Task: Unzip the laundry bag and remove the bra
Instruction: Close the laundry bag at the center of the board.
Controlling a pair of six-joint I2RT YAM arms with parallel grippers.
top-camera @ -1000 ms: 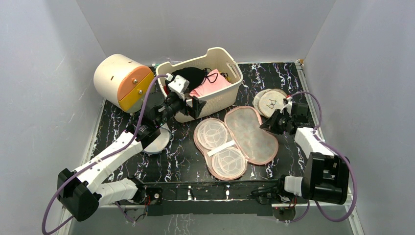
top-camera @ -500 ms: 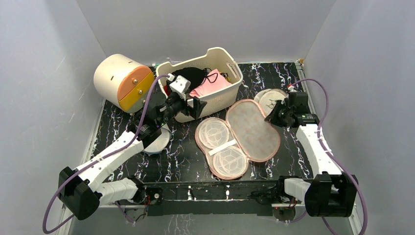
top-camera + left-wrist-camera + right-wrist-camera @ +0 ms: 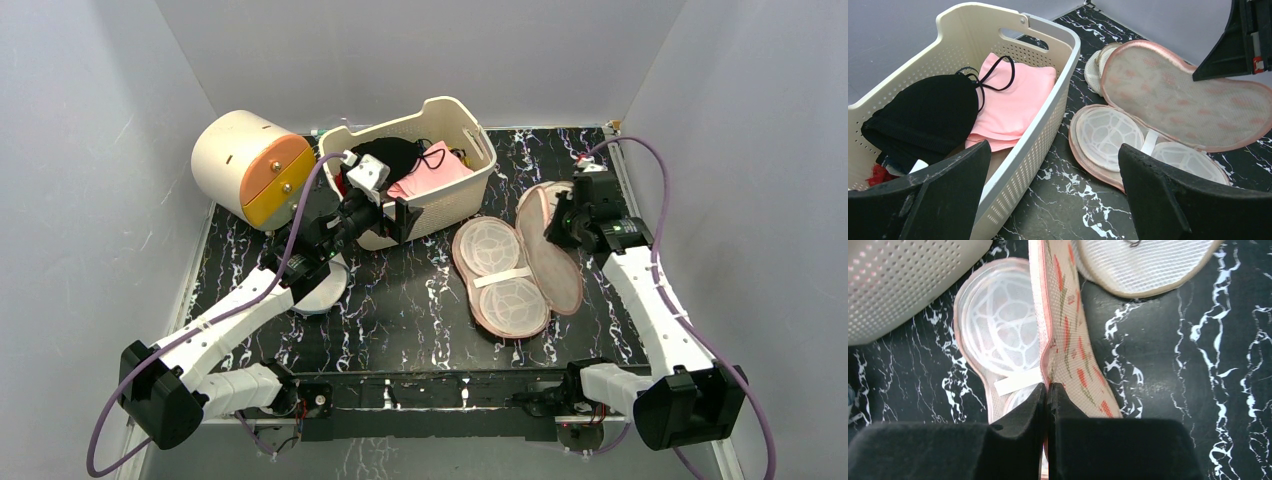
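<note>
The laundry bag (image 3: pixel 500 282) lies open right of the basket, showing two white mesh cups and a white strap inside. My right gripper (image 3: pixel 557 228) is shut on the pink-trimmed edge of its floral lid (image 3: pixel 1068 335) and holds that lid raised on edge; in the right wrist view the gripper (image 3: pixel 1048 390) pinches the trim. The black bra (image 3: pixel 390 155) lies in the basket, with a cup and thin straps in the left wrist view (image 3: pixel 923 117). My left gripper (image 3: pixel 395 215) is open and empty beside the basket's front wall, also shown in the left wrist view (image 3: pixel 1053 150).
The cream perforated basket (image 3: pixel 455 195) also holds a pink garment (image 3: pixel 1013 105). A cream drum with an orange face (image 3: pixel 250 165) stands at the back left. Round mesh discs (image 3: pixel 1143 260) lie behind the bag. A white disc (image 3: pixel 325 290) lies under my left arm.
My right gripper has risen with the bag's lid. The lid has swung up from flat, and the whole bag has slid right. My left arm has not moved.
</note>
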